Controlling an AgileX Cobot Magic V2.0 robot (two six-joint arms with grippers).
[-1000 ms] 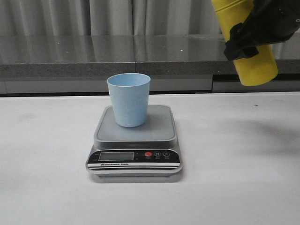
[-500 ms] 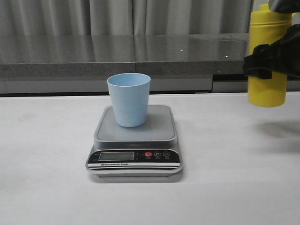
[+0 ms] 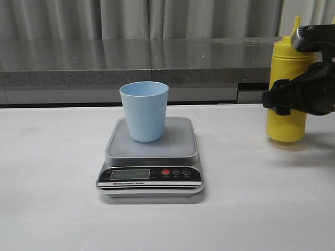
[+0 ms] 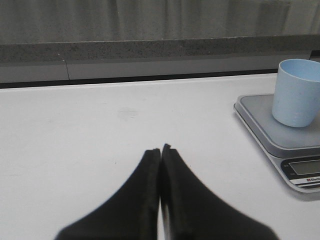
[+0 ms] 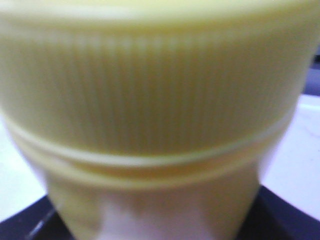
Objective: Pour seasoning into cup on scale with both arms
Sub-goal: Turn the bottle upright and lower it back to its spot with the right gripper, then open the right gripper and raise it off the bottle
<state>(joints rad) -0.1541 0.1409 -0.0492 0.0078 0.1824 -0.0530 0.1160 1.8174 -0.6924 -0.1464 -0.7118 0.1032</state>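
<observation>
From the front you see the right gripper (image 3: 293, 99) clamped around the upright seasoning bottle (image 3: 286, 123) at the table's (image 3: 63, 209) right edge, well apart from the cup (image 3: 144, 111) standing on the scale (image 3: 151, 157). Your right wrist view shows the bottle's blurred ribbed cap (image 5: 150, 90). Only your left wrist view shows the left gripper (image 4: 160, 152), fingers pressed together on nothing, over bare table left of the scale.

Even, soft light throughout; the right wrist view's seasoning bottle (image 5: 150, 115) is badly blurred.

White table (image 3: 63, 209), scale (image 3: 151, 157) at centre, seasoning bottle (image 3: 285, 125) (upright) far right
</observation>
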